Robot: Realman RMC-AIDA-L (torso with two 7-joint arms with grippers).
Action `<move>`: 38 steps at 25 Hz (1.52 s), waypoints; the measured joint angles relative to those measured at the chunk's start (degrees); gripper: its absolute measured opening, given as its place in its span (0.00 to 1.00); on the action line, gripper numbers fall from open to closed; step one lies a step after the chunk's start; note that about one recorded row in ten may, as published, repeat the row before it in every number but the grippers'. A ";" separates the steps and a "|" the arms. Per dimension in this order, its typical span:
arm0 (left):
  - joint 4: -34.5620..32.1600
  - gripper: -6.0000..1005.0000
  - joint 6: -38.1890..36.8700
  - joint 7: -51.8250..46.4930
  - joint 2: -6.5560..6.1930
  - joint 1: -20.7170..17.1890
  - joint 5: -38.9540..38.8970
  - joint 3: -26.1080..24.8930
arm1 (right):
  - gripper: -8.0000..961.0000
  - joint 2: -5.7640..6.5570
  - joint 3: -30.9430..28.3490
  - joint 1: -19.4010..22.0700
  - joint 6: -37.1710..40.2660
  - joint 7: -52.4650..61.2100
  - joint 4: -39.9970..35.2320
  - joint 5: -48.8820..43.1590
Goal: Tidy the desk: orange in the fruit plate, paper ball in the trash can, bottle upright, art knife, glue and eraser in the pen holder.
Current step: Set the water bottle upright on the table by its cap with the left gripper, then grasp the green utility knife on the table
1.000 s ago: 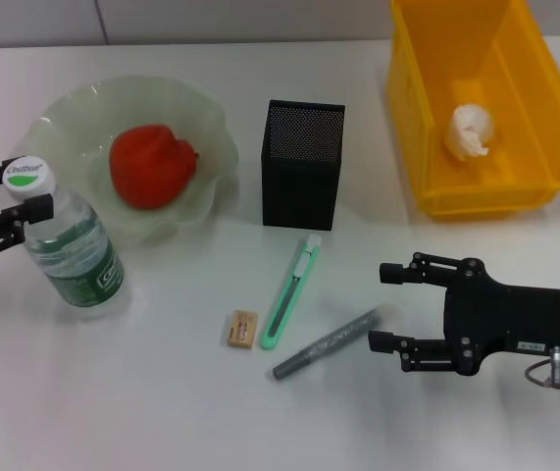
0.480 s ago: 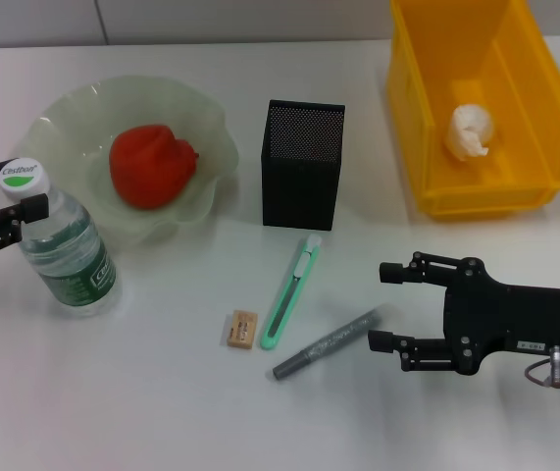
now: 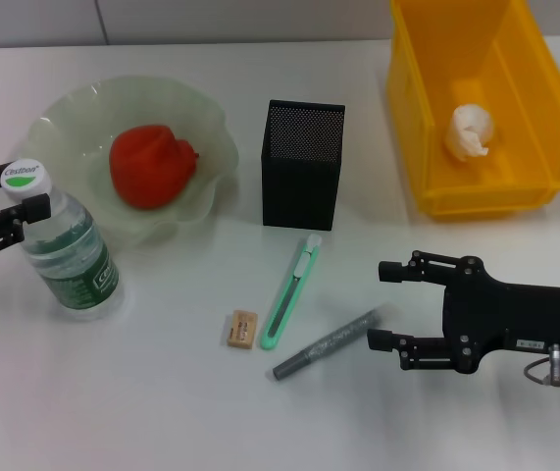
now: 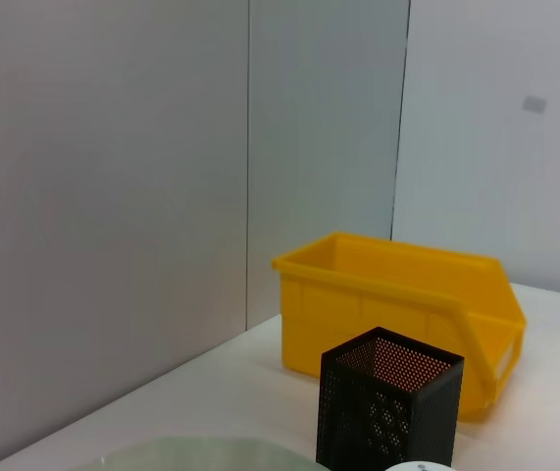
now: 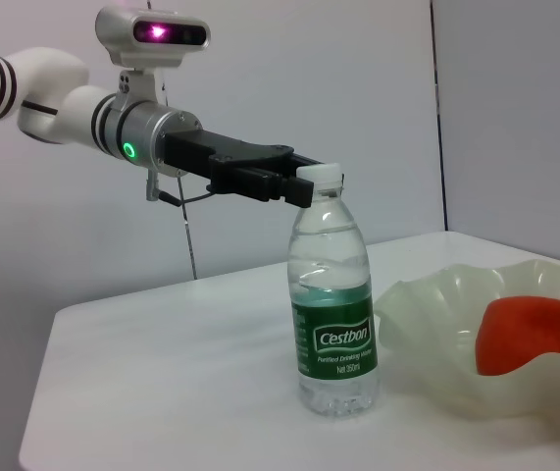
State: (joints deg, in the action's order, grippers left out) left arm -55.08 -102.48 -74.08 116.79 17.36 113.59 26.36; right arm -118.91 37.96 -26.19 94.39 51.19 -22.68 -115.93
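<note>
The clear bottle (image 3: 69,250) (image 5: 333,314) with a green label stands upright at the table's left. My left gripper (image 3: 17,193) (image 5: 281,183) is shut on its neck just under the white cap. The orange (image 3: 152,165) lies in the pale green fruit plate (image 3: 213,128). The paper ball (image 3: 471,130) is inside the yellow trash can (image 3: 544,69). The green art knife (image 3: 291,291), grey glue stick (image 3: 329,343) and tan eraser (image 3: 242,329) lie on the table in front of the black mesh pen holder (image 3: 302,162). My right gripper (image 3: 385,306) is open just right of the glue's end.
The plate stands directly behind the bottle and close to it. The pen holder (image 4: 387,402) and the yellow bin (image 4: 397,294) stand near the far edge, with a grey wall behind the table.
My left gripper shifted the bottle slightly left and set it more upright. The right arm and the small items have not moved.
</note>
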 joint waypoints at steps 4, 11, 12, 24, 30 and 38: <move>0.35 0.50 0.00 -0.05 -0.12 0.08 -0.10 0.01 | 0.83 0.00 0.00 -0.14 0.00 0.29 0.00 0.00; 0.41 0.51 0.08 -0.22 -0.11 0.06 -0.15 -0.20 | 0.83 0.00 0.00 -0.18 0.00 0.37 0.01 0.00; 0.41 0.61 0.02 -0.23 -0.09 0.07 -0.18 -0.30 | 0.83 0.00 0.00 -0.18 0.00 0.40 0.01 0.00; 1.62 0.84 -9.99 -8.03 -0.47 0.70 -20.31 2.30 | 0.83 0.00 -0.04 -0.48 0.10 0.50 -0.05 0.29; 2.98 0.84 -11.22 -8.34 1.23 0.70 -22.46 10.24 | 0.83 0.03 -0.53 -1.10 1.64 1.68 -0.58 0.46; 18.97 0.84 -7.94 7.99 1.38 1.48 -17.20 19.68 | 0.83 0.93 -0.61 -3.51 4.68 7.10 -2.12 0.62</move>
State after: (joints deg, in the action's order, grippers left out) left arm -36.11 -110.42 -66.10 118.17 18.84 96.39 46.04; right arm -117.99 37.35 -29.70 99.07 58.29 -24.80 -115.31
